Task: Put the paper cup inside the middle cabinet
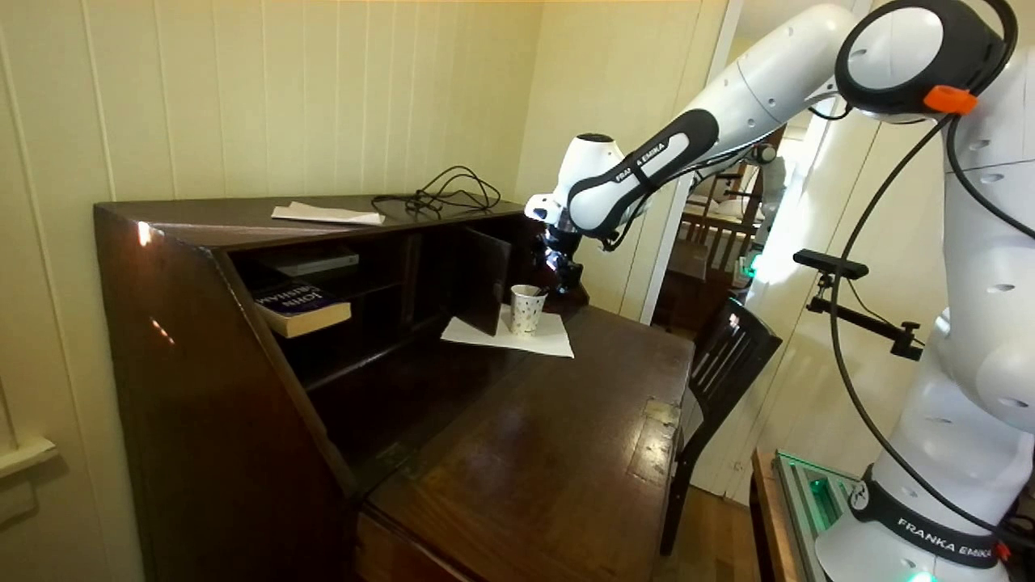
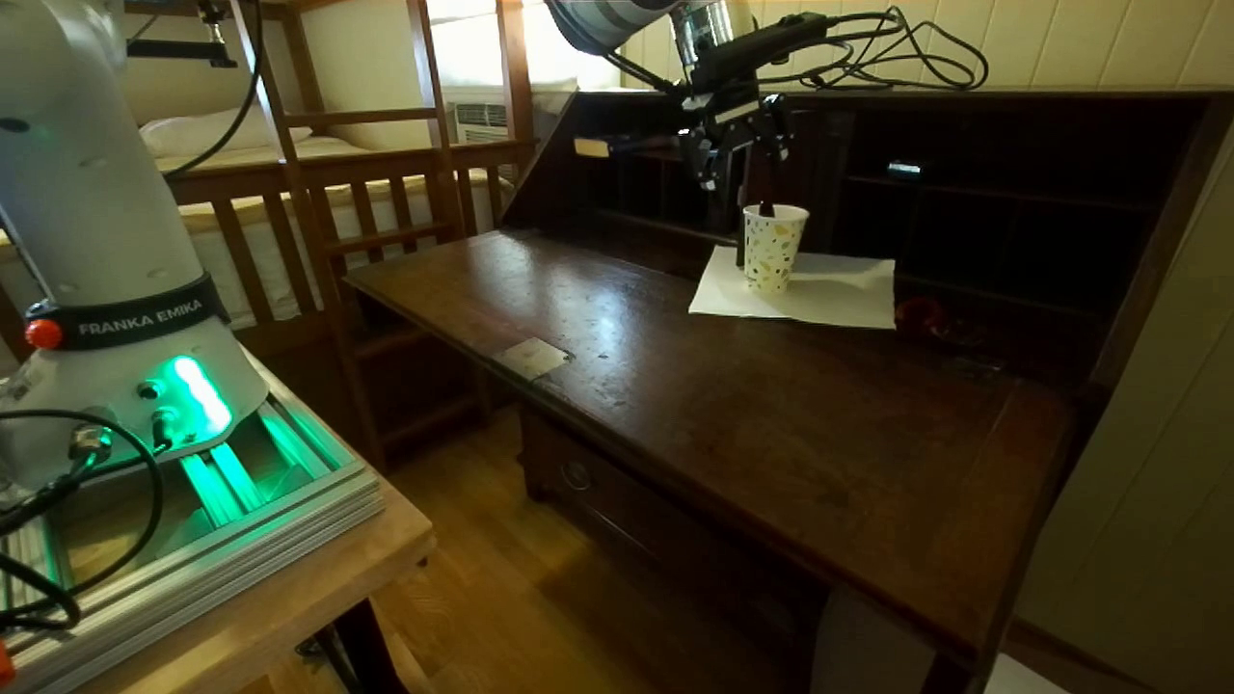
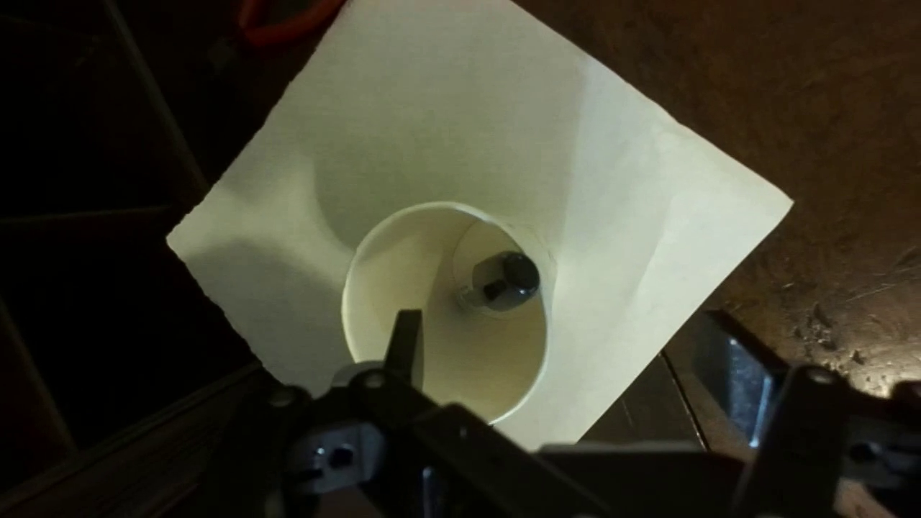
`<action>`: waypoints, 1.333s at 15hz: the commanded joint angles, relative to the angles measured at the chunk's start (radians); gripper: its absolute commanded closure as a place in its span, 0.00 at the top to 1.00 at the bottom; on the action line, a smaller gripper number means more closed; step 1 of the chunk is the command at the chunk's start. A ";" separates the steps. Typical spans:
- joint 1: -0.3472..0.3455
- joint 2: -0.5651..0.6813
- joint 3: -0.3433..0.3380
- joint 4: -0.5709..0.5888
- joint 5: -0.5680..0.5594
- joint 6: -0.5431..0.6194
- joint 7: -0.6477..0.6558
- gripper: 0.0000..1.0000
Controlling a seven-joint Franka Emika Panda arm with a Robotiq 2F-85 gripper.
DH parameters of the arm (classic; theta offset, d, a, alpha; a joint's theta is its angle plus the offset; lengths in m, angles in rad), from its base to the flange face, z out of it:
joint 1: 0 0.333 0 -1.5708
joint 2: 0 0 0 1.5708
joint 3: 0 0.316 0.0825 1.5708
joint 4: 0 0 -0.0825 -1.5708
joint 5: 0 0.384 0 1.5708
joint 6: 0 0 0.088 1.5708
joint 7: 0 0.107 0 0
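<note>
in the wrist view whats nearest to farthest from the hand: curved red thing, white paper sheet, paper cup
1. Paper cup, near the picture's middle.
2. White paper sheet, underneath the cup.
3. Curved red thing, upper left, at the picture's top edge.

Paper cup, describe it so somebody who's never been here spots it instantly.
Find the brown desk, then the flat white sheet on its writing surface. The cup stands upright on it; its speckled sides set it apart from the plain sheet.

Below the pincer (image 2: 743,169), 1 paper cup (image 2: 772,253) looks smooth and 1 paper sheet (image 2: 848,286) matt; the wooden desk (image 2: 733,395) beneath the pincer is glossy, scuffed in places.
</note>
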 commanded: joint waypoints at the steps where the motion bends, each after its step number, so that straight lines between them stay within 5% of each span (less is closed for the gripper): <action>1: -0.014 0.023 0.022 0.020 -0.004 -0.019 0.015 0.77; 11: -0.021 0.071 0.044 0.060 0.006 -0.055 0.010 0.05; 16: -0.014 0.044 0.037 0.035 -0.004 -0.079 0.034 0.02; 20: 0.040 -0.064 -0.005 -0.079 -0.129 -0.083 0.110 0.01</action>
